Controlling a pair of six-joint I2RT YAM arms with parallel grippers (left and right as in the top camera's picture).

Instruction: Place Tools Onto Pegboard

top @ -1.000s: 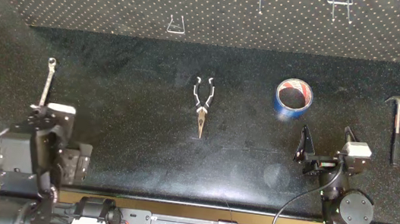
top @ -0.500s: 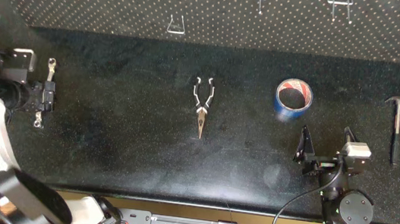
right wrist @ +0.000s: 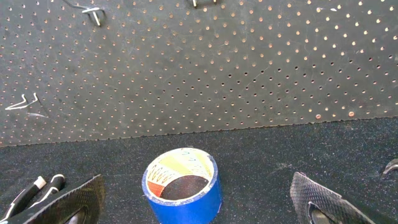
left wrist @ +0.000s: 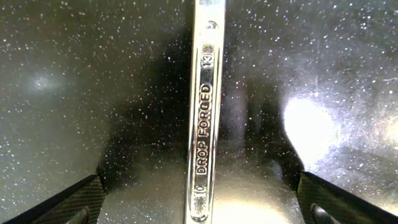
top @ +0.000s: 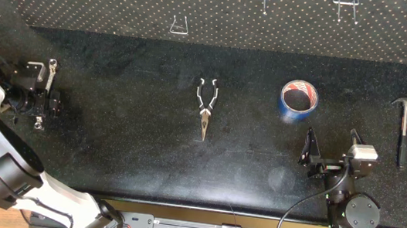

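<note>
Black speckled table (top: 130, 144), grey pegboard (top: 217, 7) along its far edge, bare wire hooks (top: 180, 25) on the board.

Left gripper (top: 38, 101) is low over the table's left end. Its fingers (left wrist: 74, 199) are spread wide, one on each side of the steel wrench (left wrist: 204, 124). Neither touches it. The wrench lies flat on the table, its shaft running lengthwise between them, the ring end (top: 52, 67) toward the pegboard.

Right gripper (top: 331, 145) is near the right arm's base, fingers (right wrist: 78, 199) apart and holding nothing. It faces the blue tape roll (right wrist: 183, 183), which stands on the table before the board.

Pliers (top: 205, 106) lie mid-table, handles toward the board. Hammer (top: 403, 127) lies at the far right, well apart from the rest.
</note>
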